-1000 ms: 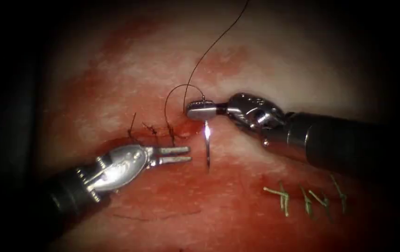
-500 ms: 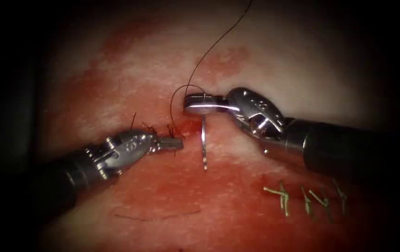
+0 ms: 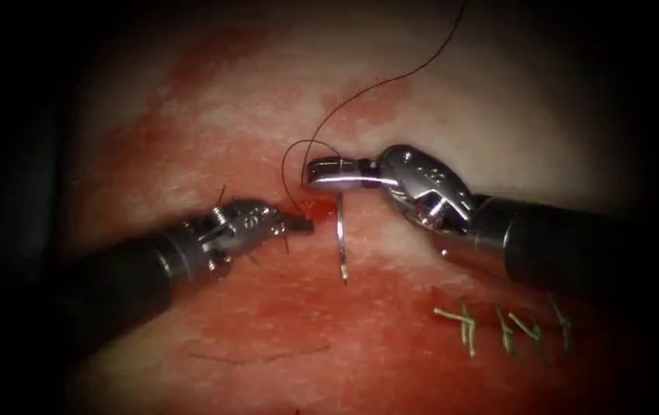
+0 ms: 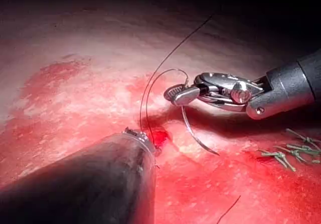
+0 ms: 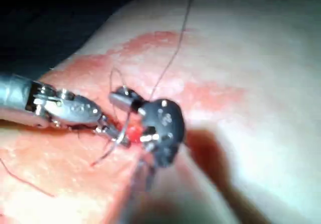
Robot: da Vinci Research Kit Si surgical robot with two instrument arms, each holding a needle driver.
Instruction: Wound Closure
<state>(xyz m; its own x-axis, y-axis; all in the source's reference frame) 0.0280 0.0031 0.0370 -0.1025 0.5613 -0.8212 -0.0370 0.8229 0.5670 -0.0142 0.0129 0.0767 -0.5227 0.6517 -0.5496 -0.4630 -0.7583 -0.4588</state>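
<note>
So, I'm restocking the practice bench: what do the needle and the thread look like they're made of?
Needle: looks like polished steel, given its bright glint; the right tool holds its upper end, clear of the tissue. Thread: thin, dark and matte, material unclear. Left tool holds the thread.

Probably a surgical training lab: stitched tissue (image 3: 498, 115) under endoscope light

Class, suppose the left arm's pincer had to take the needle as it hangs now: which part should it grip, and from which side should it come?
Probably the free lower shaft of the needle, above the tip, coming from the left. The right pincer holds its upper end, so the curve hangs clear above the tissue, and the left pincer already lies beside it on that side.
</note>
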